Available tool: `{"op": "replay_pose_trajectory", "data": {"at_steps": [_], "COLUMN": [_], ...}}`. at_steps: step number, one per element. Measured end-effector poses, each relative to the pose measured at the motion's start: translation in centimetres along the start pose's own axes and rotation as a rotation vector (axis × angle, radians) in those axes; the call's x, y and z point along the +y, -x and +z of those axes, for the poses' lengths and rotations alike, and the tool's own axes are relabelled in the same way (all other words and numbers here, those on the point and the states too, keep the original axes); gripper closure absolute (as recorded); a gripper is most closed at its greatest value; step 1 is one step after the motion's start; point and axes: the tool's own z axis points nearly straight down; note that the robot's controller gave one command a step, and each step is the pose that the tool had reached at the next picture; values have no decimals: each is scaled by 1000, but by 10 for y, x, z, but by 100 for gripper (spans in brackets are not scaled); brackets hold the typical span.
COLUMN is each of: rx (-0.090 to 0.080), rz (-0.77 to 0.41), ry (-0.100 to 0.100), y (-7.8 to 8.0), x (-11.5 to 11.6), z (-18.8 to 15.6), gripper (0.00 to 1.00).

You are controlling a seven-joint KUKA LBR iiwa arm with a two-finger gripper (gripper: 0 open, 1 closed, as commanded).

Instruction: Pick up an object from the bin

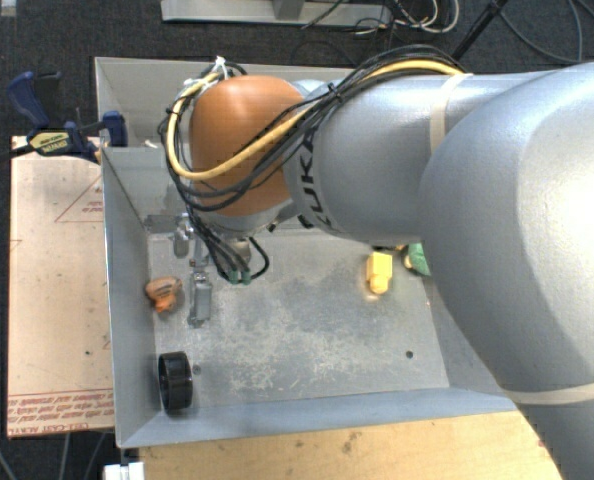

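Observation:
My gripper [191, 268] hangs low over the left part of the bin, under the arm's orange dome. Its two metal fingers stand apart, so it is open, with nothing between them. A small orange-brown lump [162, 291] lies on the bin floor just left of the lower fingertip [199, 306], close to it but apart. A black wheel-like ring [175, 381] lies near the bin's front left corner, below the gripper.
A yellow piece [379, 272] and a green piece [417, 259] lie side by side at the middle right, partly under the arm. The arm covers the bin's right and back. Bare floor spans the front middle.

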Motion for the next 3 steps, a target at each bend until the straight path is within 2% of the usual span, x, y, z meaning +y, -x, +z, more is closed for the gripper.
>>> {"op": "replay_pose_trajectory", "data": {"at_steps": [1,2,3], "rx": [1,2,2], "rz": [134,7,8], "ry": [0,0,0], "y": [-2,43,43], "x": [7,8,8], "z": [37,65,66], "gripper": [0,100,0]}}
